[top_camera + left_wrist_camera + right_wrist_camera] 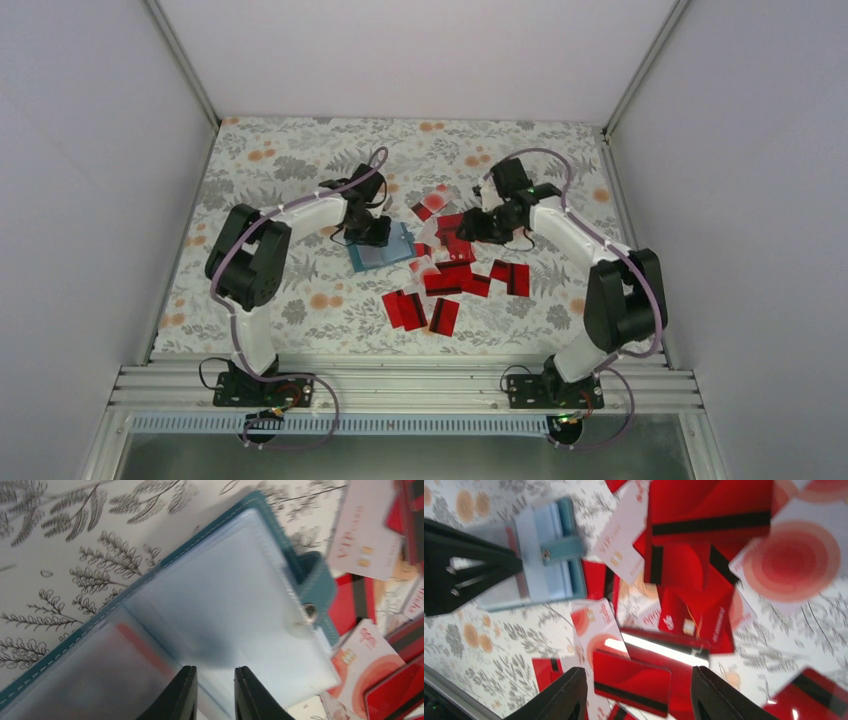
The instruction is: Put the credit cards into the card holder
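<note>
Credit cards [455, 278], thin stiff bright-red plastic rectangles with black stripes, lie scattered mid-table in the top view. They sit just right of the opened teal-blue card holder [385, 252], which lies under my left gripper [372, 232]. Light and slick, they will want pinching at an overlapping edge. My left wrist shows the holder's clear sleeves and my narrow jaws; I cannot tell whether they pinch one. My right wrist shows my right gripper [636, 677] spread wide and empty over the pile.

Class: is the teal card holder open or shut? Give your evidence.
Open: the card holder lies spread flat, clear sleeves showing, its snap tab unfastened.
</note>
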You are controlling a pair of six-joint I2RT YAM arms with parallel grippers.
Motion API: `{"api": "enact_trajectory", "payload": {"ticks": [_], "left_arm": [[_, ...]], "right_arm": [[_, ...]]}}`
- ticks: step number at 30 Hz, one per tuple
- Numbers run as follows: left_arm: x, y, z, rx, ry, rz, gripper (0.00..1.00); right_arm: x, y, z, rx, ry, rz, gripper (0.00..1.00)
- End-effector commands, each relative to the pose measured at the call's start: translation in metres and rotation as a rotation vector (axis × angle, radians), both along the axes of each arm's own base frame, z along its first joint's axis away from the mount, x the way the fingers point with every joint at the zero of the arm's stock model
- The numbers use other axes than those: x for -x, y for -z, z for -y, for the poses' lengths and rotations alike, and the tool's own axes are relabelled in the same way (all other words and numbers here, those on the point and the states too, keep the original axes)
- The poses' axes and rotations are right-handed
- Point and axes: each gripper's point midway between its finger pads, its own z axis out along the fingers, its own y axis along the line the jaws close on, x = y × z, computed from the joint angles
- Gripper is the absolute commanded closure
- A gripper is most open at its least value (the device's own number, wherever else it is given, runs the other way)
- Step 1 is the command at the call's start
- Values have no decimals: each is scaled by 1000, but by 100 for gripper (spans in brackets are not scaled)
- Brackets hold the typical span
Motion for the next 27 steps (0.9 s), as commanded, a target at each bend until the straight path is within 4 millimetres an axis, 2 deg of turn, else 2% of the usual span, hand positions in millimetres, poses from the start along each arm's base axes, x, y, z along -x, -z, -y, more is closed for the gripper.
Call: {"api": "enact_trajectory", "payload": {"ticks": [1, 5, 9, 14, 17, 20, 27], "left_arm": [[-13, -41, 13, 32, 94, 142, 78], [-2, -63, 32, 108, 199, 207, 70], [14, -80, 45, 143, 290, 277, 69], [37, -91, 64, 261, 349, 297, 68], [50, -84, 82, 309, 391, 277, 68], [60, -76, 100, 324, 428, 249, 68], [69, -42, 122, 296, 459, 125, 68]], "right_arm": [[18, 0, 18, -2, 57, -4, 46], [31, 7, 31, -25, 104, -35, 44], [44, 13, 38, -67, 132, -76, 42], [73, 19, 30, -174, 172, -178, 39], [94, 23, 17, -301, 187, -255, 35], [109, 27, 15, -352, 246, -310, 34], [111, 33, 14, -393, 326, -357, 33]]}}
